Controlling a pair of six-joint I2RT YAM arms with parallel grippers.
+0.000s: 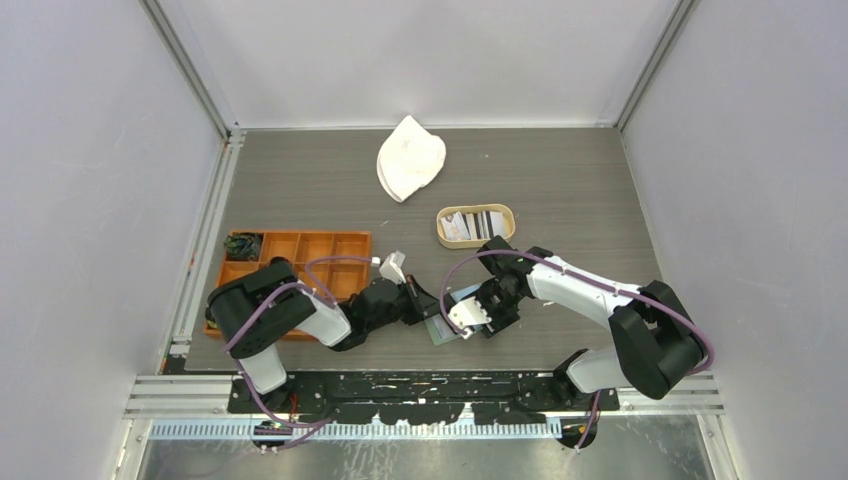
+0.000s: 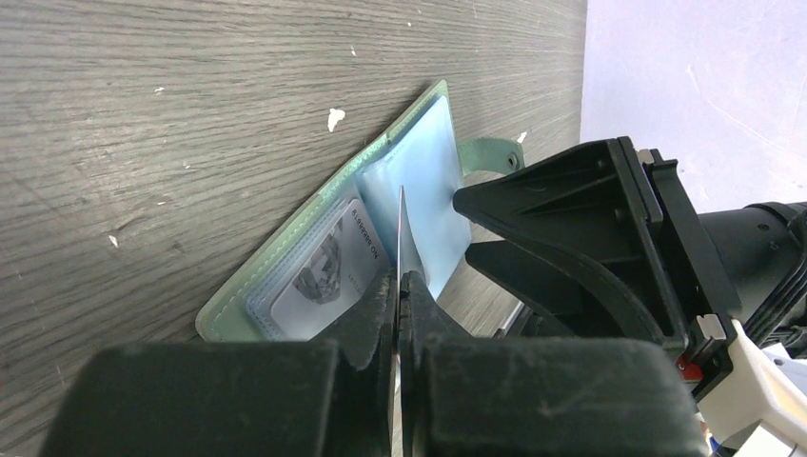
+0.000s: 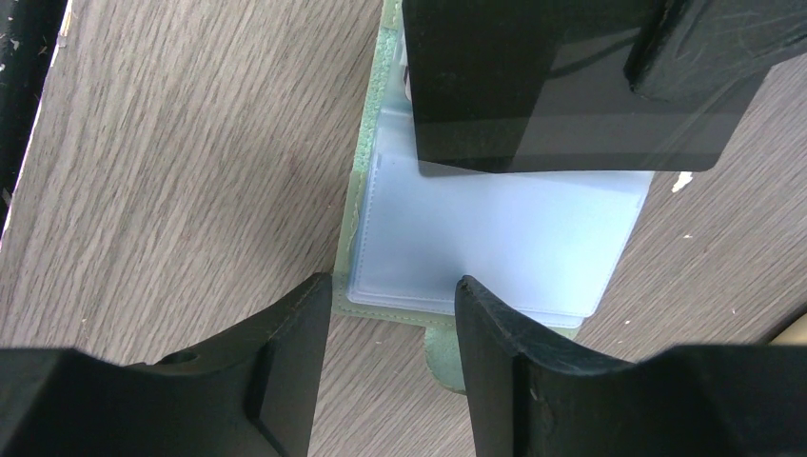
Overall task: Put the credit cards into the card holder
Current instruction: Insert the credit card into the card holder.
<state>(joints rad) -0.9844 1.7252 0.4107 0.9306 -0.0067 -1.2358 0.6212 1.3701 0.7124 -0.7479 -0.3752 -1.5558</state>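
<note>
While open, card holder [image 2: 362, 209] tab [image 2: 490, 152] rightward

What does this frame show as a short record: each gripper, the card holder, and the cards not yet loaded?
left gripper: shut on a black credit card, held over the card holder
right gripper: open, fingertips straddling the card holder's tab edge
card holder: open on the table, one pale card in a clear pocket
oval wooden tray: spare cards inside
</note>
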